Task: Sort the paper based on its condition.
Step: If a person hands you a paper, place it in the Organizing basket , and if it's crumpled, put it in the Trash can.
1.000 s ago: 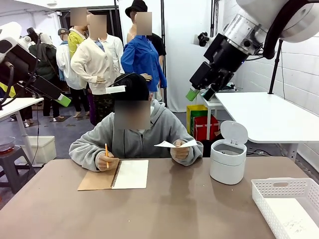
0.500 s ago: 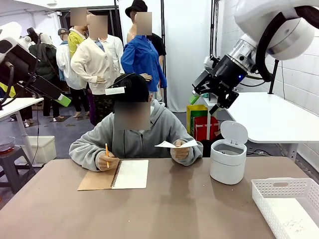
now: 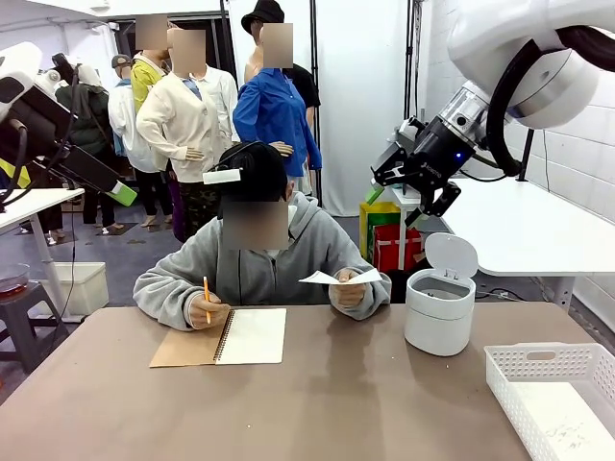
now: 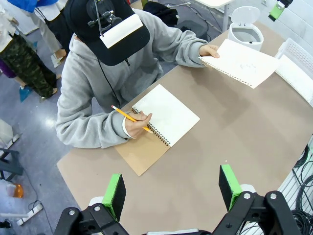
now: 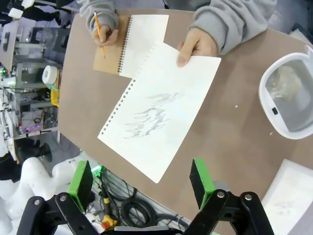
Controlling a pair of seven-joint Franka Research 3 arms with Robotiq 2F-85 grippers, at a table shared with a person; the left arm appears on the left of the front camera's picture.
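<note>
A person at the far side of the table holds up a sheet of paper (image 3: 338, 279) in one hand; the right wrist view shows grey pencil scribbles across the paper (image 5: 159, 120). My right gripper (image 3: 396, 200) hangs open high above and on the near side of that hand. Seen from its own wrist, the right gripper (image 5: 141, 178) has nothing between its green pads, and the sheet lies well below. My left gripper (image 3: 117, 190) stays raised at the far left. From its wrist camera, the open, empty left gripper (image 4: 172, 191) looks down on the table and the paper (image 4: 242, 62).
The person's other hand holds a pencil (image 3: 205, 293) over an open spiral notebook (image 3: 235, 336). A white bin (image 3: 439, 307) stands with its lid up, crumpled paper (image 5: 286, 83) inside. A white basket (image 3: 557, 370) at the near right holds a flat sheet.
My right arm has swung down and turned, bringing its gripper lower and pointing it at the table. The person, the sheet and my left arm have stayed still.
</note>
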